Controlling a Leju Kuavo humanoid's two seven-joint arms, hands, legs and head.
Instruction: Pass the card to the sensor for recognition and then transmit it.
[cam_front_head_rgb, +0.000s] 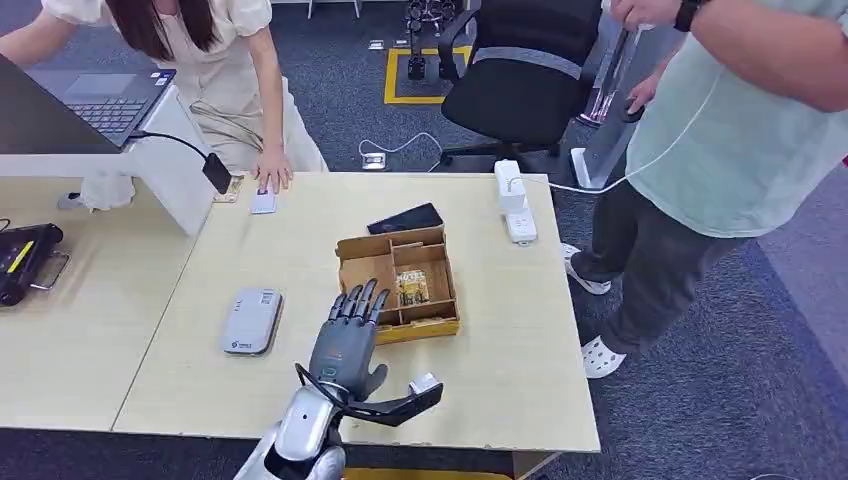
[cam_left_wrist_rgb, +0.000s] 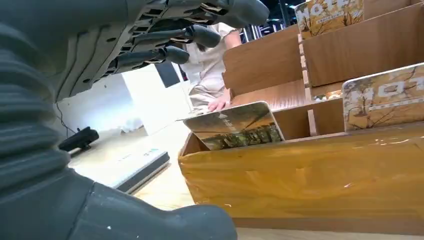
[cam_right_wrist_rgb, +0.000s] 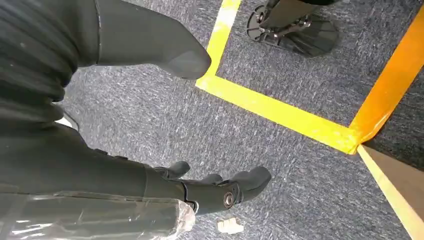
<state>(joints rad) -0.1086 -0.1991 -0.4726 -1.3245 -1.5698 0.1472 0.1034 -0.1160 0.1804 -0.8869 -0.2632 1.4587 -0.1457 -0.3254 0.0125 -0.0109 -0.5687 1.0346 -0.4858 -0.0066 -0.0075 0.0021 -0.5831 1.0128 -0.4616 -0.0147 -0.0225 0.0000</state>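
The left hand (cam_front_head_rgb: 345, 335) hovered over the light wooden surface (cam_front_head_rgb: 300, 250) with its fingers (cam_front_head_rgb: 357, 303) released and spread, their tips reaching the near left corner of the wooden compartment box (cam_front_head_rgb: 398, 283) and holding nothing. In the left wrist view the same fingers (cam_left_wrist_rgb: 165, 55) stretched above the box's taped yellow front wall (cam_left_wrist_rgb: 310, 175), apart from the card (cam_left_wrist_rgb: 234, 125) that leaned tilted in the near left compartment, its printed face showing above the rim. More cards (cam_left_wrist_rgb: 385, 97) stood in a neighbouring compartment, and in the head view a stack of them (cam_front_head_rgb: 414, 287) sat in the middle of the box. A grey card reader (cam_front_head_rgb: 250, 320) lay flat on the surface to the left of the hand, well apart from the box. A dark phone-like slab (cam_front_head_rgb: 405, 218) lay just behind the box, and a white power strip (cam_front_head_rgb: 514, 200) rested near the far right edge. A person in a pale dress pressed a hand (cam_front_head_rgb: 270, 172) near a small white card (cam_front_head_rgb: 263, 201) at the far edge, beside a laptop (cam_front_head_rgb: 95, 100). Another person (cam_front_head_rgb: 720, 120) in a light green shirt stood at the right. The right hand (cam_right_wrist_rgb: 210, 187) hung over the grey carpet (cam_right_wrist_rgb: 280, 160) with yellow tape lines (cam_right_wrist_rgb: 280, 112), its fingers open and holding nothing.
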